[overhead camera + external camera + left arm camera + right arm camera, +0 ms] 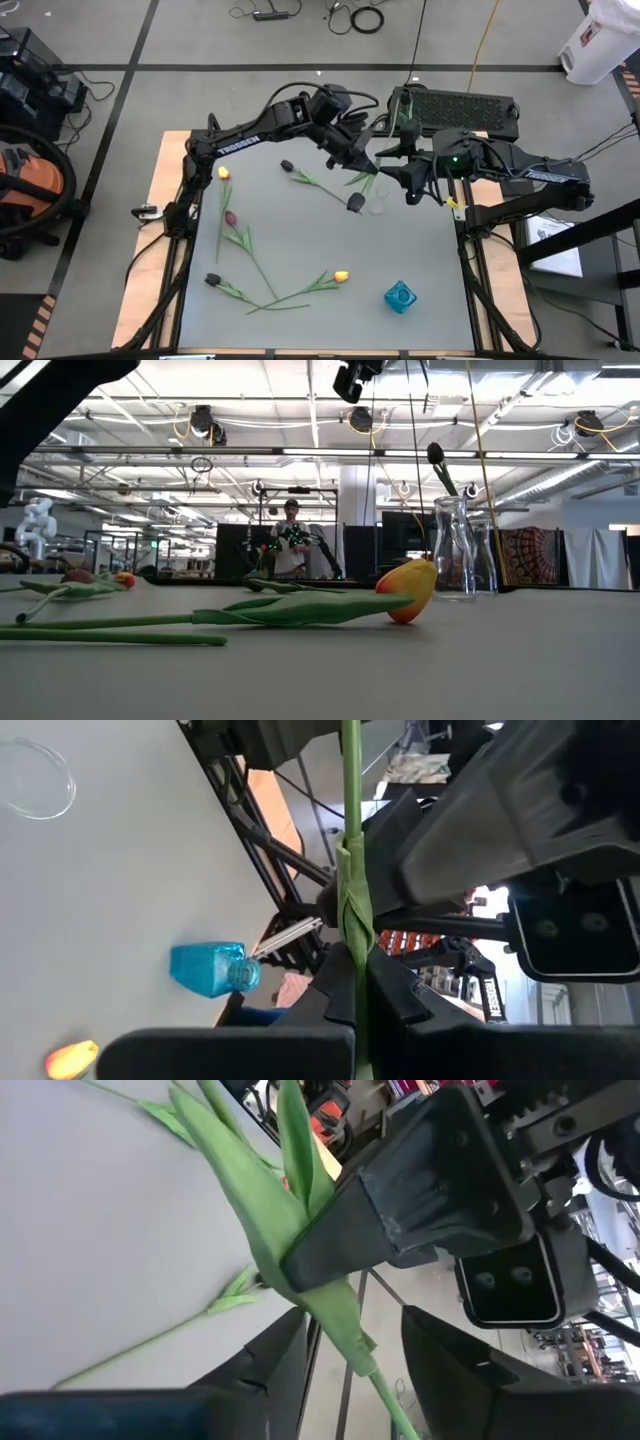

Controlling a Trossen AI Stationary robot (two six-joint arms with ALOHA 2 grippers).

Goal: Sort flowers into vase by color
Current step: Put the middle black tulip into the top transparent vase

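Near me: yellow tulip (408, 589) lying on the table (300, 250). Farther: clear vase (455, 550) holding a dark tulip (436, 456). Above it: left gripper (362, 160) clamped on a green stem (352, 840); right gripper (400, 150) apart beside it.

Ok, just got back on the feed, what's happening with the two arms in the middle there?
The left gripper is shut on a tulip stem, holding it up above the table near the clear vase. The right gripper is open, its fingers either side of that stem but not gripping yet; it looks like a handover. I cannot tell the held tulip's colour. Other tulips lie on the table, including a yellow one near the blue vase.
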